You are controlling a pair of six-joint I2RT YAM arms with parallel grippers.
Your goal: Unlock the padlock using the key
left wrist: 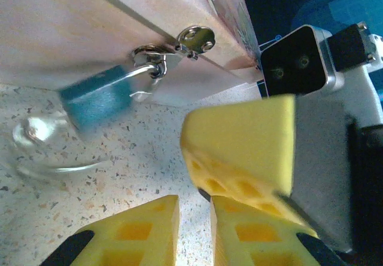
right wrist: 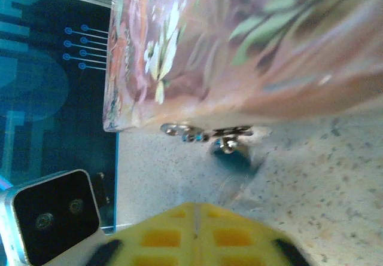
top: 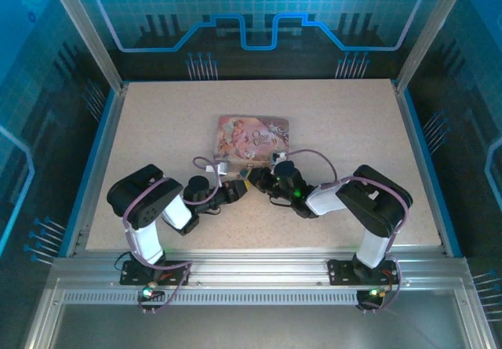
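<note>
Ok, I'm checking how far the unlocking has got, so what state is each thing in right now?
Tin: lid shut, hasp fastened.
Padlock: hanging from the hasp, shackle through its loop; too blurred to tell if it is locked.
Left gripper: slightly open, nothing between its fingers.
Right gripper: shut, fingers pressed together.

Black-white arms [top: 147, 238], purple cables [top: 318, 154], yellow pads [left wrist: 139, 231]
</note>
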